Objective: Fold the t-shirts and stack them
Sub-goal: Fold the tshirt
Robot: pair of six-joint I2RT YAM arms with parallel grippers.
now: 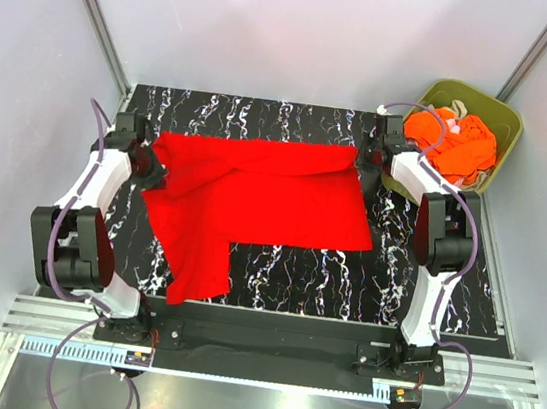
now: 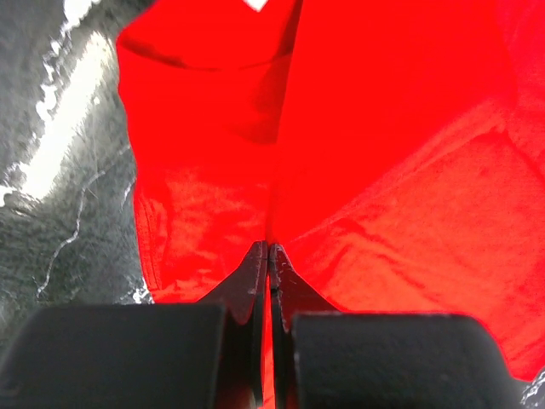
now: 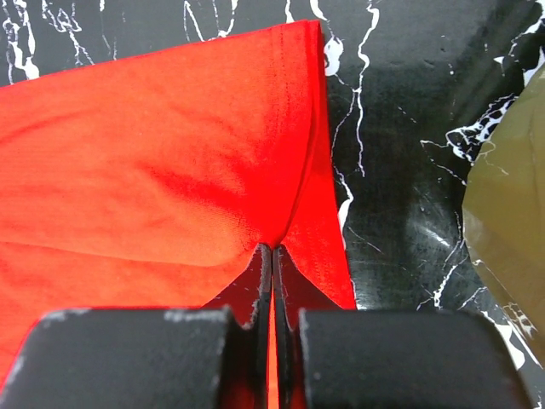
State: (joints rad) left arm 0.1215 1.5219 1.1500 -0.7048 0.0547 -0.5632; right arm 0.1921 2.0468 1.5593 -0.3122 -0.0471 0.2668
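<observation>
On black marble-pattern table (image 1: 344, 279) lies plain bright red cloth t-shirt (image 1: 264, 198), partly spread. Its left edge pinched in left gripper (image 2: 269, 249), fingers tight on cloth. Far right corner pinched same way in right gripper (image 3: 272, 249). Heap of orange shirts (image 1: 458, 143) in olive-green plastic bin (image 1: 513, 130).

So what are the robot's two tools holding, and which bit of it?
Both are shut on the red t-shirt: the left tool pinches cloth at its left end, the right tool pinches its far right corner.
</observation>
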